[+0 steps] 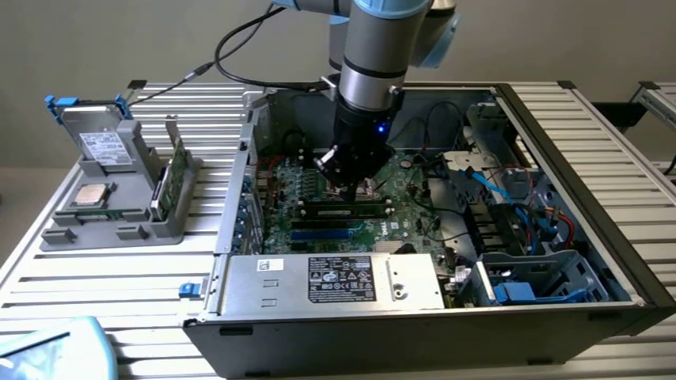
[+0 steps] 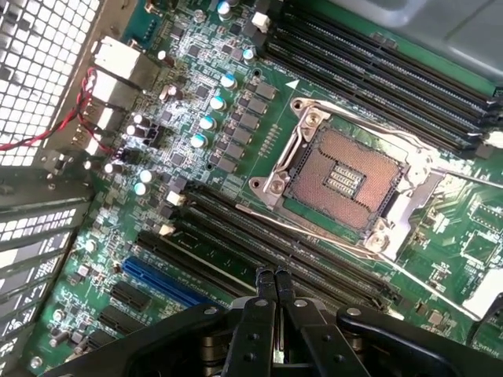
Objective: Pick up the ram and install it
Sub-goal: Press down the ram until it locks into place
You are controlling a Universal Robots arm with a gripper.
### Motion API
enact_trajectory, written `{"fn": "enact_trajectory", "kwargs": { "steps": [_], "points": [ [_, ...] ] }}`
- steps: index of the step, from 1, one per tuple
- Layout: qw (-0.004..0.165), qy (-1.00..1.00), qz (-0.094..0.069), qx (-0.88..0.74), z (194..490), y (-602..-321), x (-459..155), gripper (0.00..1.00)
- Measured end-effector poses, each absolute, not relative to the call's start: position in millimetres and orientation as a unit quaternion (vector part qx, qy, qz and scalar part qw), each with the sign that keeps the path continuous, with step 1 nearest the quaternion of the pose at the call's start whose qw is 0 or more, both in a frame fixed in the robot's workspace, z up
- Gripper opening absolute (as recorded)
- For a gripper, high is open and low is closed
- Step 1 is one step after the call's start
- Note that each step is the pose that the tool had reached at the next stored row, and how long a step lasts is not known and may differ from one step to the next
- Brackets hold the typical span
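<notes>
At 9 o'clock of case (image 1: pixel 423 344): fixture (image 1: pixel 116 226) with green card (image 1: pixel 176 176), not the target. Mid-board: gripper (image 1: pixel 347 180) clenched, fingertips (image 2: pixel 266 284) pressed together, nothing between them. Ram (image 1: pixel 340 210) lies along slot at 6 o'clock of gripper, exterior view. Seated or not, can't tell. Looks like press-in step: push straight down on stick's top edge, no tilt, check end latches. Socket (image 2: pixel 346 177) beside slots has bare pins, keep off. Cables (image 1: pixel 518 202) at 3 o'clock, well apart.

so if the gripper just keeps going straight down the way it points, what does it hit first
Most likely the ram lying in the memory slots just under the gripper; the wrist view shows the shut fingers over those slots. Depth is hard to judge.
</notes>
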State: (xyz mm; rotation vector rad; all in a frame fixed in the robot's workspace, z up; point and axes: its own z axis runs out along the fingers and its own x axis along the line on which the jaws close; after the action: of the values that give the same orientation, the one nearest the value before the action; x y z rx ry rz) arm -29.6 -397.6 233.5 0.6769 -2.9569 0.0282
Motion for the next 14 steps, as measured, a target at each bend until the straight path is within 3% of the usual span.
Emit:
{"fn": "enact_trajectory", "kwargs": {
  "steps": [14],
  "points": [
    [0.058,-0.986,0.024,0.154,234.9,-397.7,-29.5,0.1]
  ]
}}
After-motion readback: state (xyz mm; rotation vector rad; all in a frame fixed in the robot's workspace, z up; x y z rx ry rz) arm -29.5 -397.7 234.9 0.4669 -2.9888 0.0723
